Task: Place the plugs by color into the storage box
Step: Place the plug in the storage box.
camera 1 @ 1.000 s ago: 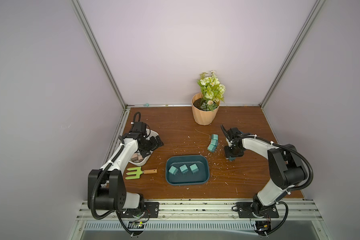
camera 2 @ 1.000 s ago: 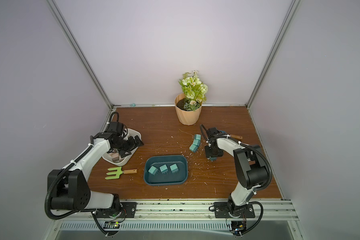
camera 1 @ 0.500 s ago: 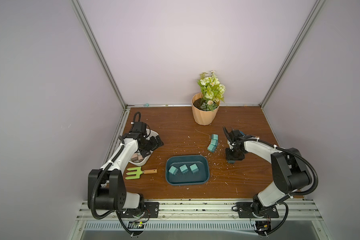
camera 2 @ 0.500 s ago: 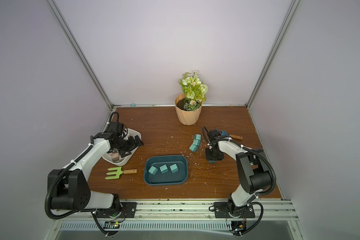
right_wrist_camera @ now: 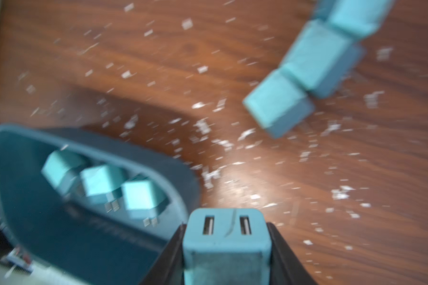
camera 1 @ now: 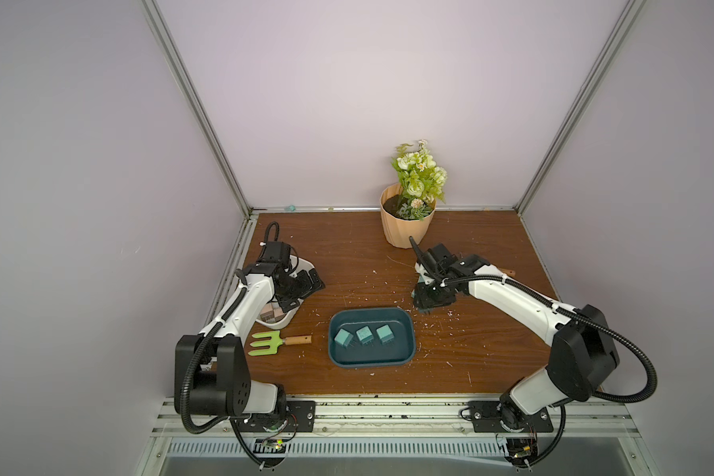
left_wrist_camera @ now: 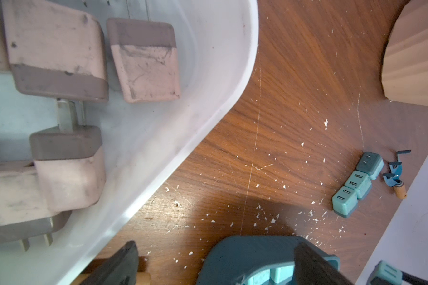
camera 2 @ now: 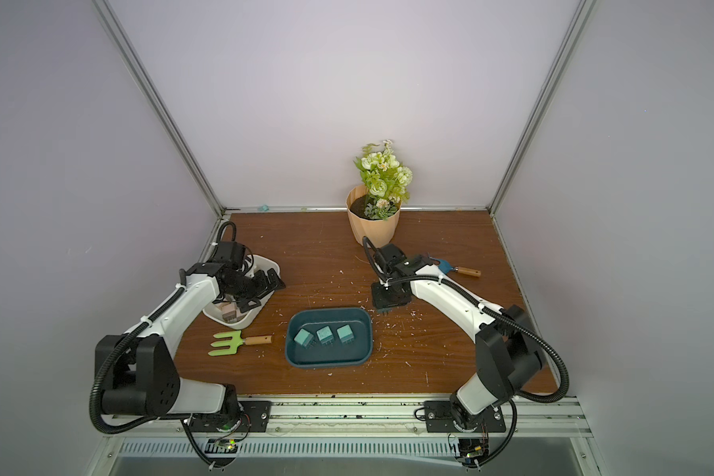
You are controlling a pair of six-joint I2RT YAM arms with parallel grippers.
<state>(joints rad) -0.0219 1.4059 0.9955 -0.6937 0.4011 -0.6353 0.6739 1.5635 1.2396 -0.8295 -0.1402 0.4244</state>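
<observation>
A brown wood-grain surface [camera 1: 359, 255] fills the floor of a booth with pale lilac walls and aluminium corner posts, and a slotted metal rail [camera 1: 367, 416] at the near edge carries both arm bases. The wood is scratched and strewn with small white flecks [left_wrist_camera: 265, 219], thickest to the right of the teal tray. At the back wall stands a ribbed peach flower pot [camera 1: 407, 230] with green and cream artificial flowers.

Near the middle front lies a dark teal tray [camera 1: 372, 356] holding three teal plugs [camera 1: 364, 334] in a row. The right fingers [right_wrist_camera: 281, 251] are closed on a fourth teal plug [right_wrist_camera: 226, 234], its two-slot face toward the wrist camera, just beside the teal tray's far right corner. A row of three more teal plugs [right_wrist_camera: 314, 64] lies on the bare wood close by, touching one another.

At the left edge sits a white tray [left_wrist_camera: 208, 74] with several beige-pink plugs [left_wrist_camera: 143, 61] inside, prongs showing on some. The left fingers [left_wrist_camera: 124, 264] are spread wide and hold nothing, above that tray's inner rim.

A green garden fork [camera 1: 266, 342] with a wooden handle lies between the white tray and the near rail. In a top view a blue hand tool [camera 2: 446, 266] with a wooden handle lies behind the right arm
</observation>
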